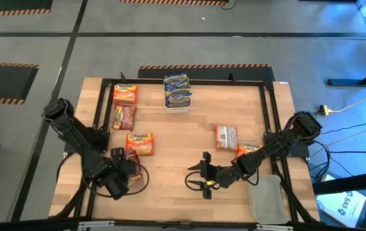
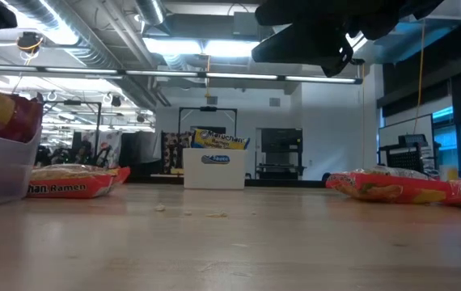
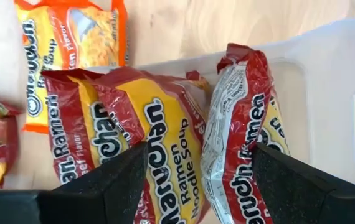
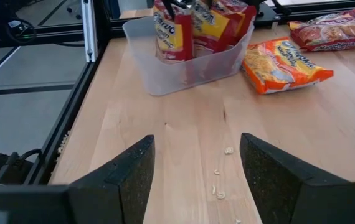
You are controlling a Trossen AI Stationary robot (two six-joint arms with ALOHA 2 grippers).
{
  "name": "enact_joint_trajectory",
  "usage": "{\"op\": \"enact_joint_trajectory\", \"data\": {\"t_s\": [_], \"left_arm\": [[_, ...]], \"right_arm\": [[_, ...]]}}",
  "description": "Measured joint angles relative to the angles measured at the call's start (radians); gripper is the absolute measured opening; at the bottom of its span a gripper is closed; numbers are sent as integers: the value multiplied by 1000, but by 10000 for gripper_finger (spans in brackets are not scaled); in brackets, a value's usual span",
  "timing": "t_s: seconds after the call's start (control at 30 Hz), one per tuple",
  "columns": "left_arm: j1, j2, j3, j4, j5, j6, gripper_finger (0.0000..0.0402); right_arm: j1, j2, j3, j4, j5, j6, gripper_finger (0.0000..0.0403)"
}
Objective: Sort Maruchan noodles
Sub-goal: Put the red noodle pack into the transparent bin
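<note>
My left gripper (image 1: pixel 125 169) (image 3: pixel 199 149) is open above a clear tub (image 3: pixel 327 93) (image 4: pixel 165 74) at the table's near left. Three red Maruchan packets (image 3: pixel 240 124) (image 3: pixel 146 137) stand on edge in the tub, and the open fingers straddle them. My right gripper (image 1: pixel 203 174) (image 4: pixel 196 140) hangs open over bare wood near the table's middle and holds nothing. Loose packets lie flat on the table: orange (image 1: pixel 125 94), red (image 1: pixel 123 117) and orange (image 1: pixel 139 142) on the left, red (image 1: pixel 226 136) and orange (image 1: pixel 247 149) on the right. Blue packets (image 1: pixel 177 90) stand in a white tub at the far edge. My left gripper has one finger (image 3: pixel 103 186) over the left red packet and the other finger (image 3: pixel 302 186) beside the right one. Whether either finger touches a packet, I cannot tell. The packets stand in the tub, leaning on each other and on its wall.
Another clear tub (image 1: pixel 264 199) sits at the near right corner. A black frame (image 1: pixel 103 109) runs around the tabletop. Noodle crumbs (image 4: pixel 218 183) lie on the wood in front of my right gripper. Open wood lies between the two groups of packets.
</note>
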Motion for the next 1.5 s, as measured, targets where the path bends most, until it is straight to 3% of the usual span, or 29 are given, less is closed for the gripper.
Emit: {"op": "enact_joint_trajectory", "data": {"t_s": [0.23, 0.4, 0.6, 0.77, 0.93, 1.2, 1.37, 1.5], "left_arm": [[8, -1, 14, -2, 68, -4, 275], [18, -44, 71, -9, 46, 3, 275], [53, -143, 154, -8, -111, 22, 275], [117, -231, 163, -28, -248, 28, 275], [259, -287, 163, -146, -302, 77, 275], [655, -303, 159, -335, -356, 142, 275], [868, -301, 94, -246, -373, 301, 275], [966, -285, 25, -132, -403, 404, 275]], "right_arm": [[0, 0, 0, 0, -2, 0, 218], [-1, 0, 0, 0, 10, -26, 218], [-22, 0, 0, 0, 46, -102, 218], [-110, 0, 0, 0, 17, -212, 218], [-241, 0, 0, 0, -144, -338, 218], [-433, 0, 0, -4, -367, -440, 218], [-475, 0, 0, -93, -429, -408, 218], [-472, 5, 0, -156, -429, -365, 218]]}}
